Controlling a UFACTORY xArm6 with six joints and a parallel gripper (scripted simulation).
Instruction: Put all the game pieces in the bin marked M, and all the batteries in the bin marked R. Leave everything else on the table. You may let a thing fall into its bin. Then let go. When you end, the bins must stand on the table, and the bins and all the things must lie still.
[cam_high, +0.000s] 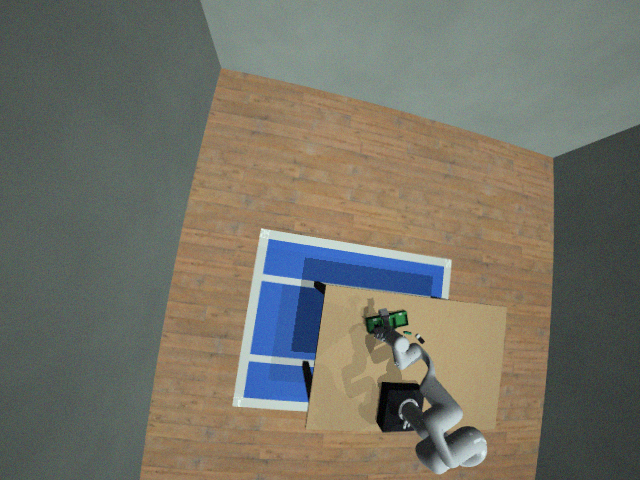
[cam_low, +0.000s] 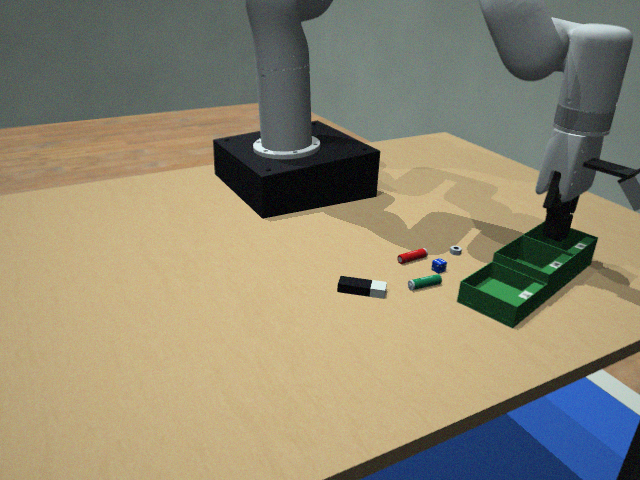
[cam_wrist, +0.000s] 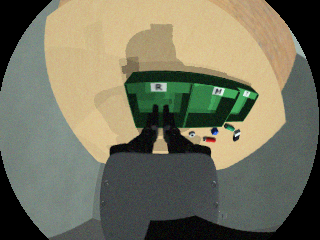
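My gripper (cam_low: 559, 219) is clenched on nothing visible, its tips dipping into the far bin (cam_low: 568, 238), whose label reads "R".

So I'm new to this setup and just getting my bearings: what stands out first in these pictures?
The gray arm reaching over a row of three green bins at the table's right edge, its shut gripper lowered into the far bin. Beside the bins lies a small scatter: a red battery, a green battery, a blue die, a gray nut and a black-and-white block.
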